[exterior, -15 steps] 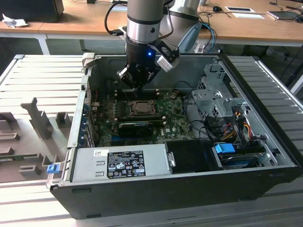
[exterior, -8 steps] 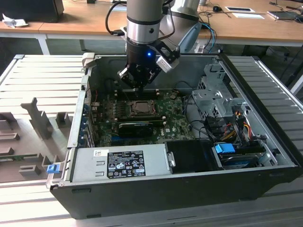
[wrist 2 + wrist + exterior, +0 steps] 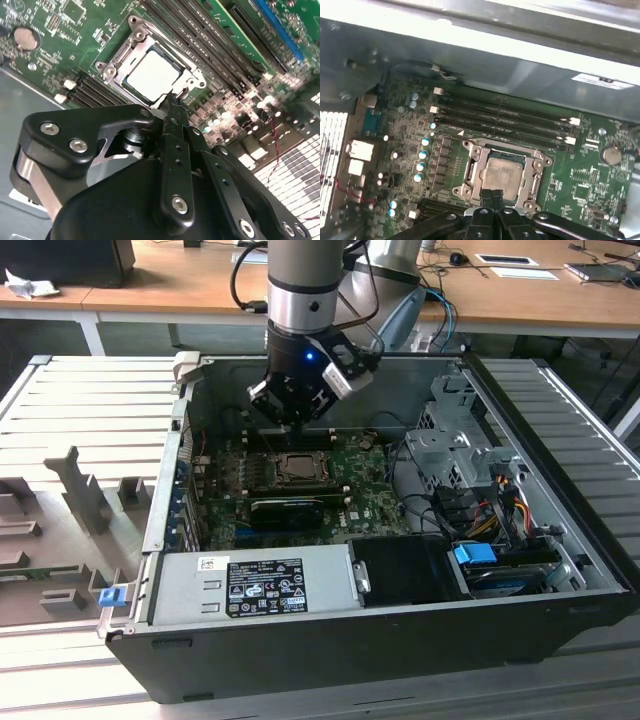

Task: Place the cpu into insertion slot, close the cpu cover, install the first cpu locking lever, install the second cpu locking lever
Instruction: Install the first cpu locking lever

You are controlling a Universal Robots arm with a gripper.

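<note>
Gripper [image 3: 172,101], fingers closed empty, stood at the far edge of the cpu cover [image 3: 116,56] (second wrist view); the cpu [image 3: 502,175] sat in the insertion slot [image 3: 506,150], cover down (first wrist view). Exterior view: lever locking seemed in hand, needing precise tip placement.

The exterior view looks down at a slant into the open computer case [image 3: 400,650] from a moderate distance. Both wrist views sit close above the motherboard [image 3: 405,145] [image 3: 60,30], looking past the jaws from opposite sides, and share the cpu [image 3: 504,174] [image 3: 152,74] at their tips.
</note>
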